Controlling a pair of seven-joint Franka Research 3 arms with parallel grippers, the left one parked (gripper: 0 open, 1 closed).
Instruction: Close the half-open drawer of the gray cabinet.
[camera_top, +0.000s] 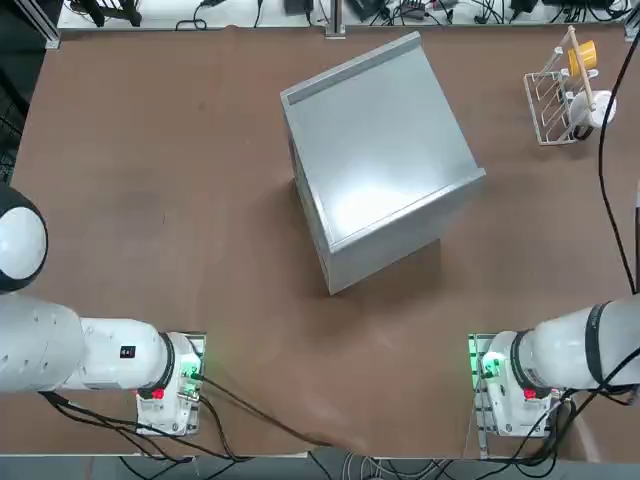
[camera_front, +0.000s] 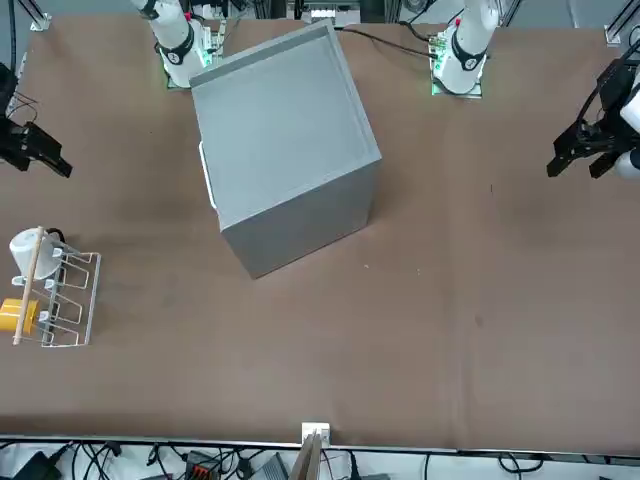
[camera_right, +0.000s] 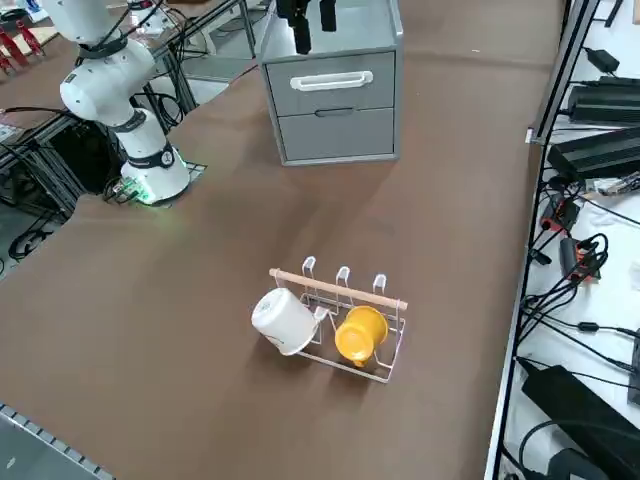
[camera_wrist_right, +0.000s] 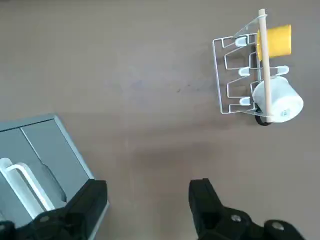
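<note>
Here the right gripper (camera_wrist_right: 147, 200), jaws wide apart and empty, hangs high beside the cabinet (camera_top: 375, 160) mid-table, whose upper drawer (camera_right: 332, 82) is shut flush.

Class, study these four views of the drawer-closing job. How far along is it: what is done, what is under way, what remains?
Done: the drawer is shut. The drawer with the white handle sits flush in the gray cabinet.
In hand: the right gripper hangs open above the table in front of the cabinet, touching nothing.
Left: nothing more to push.
</note>
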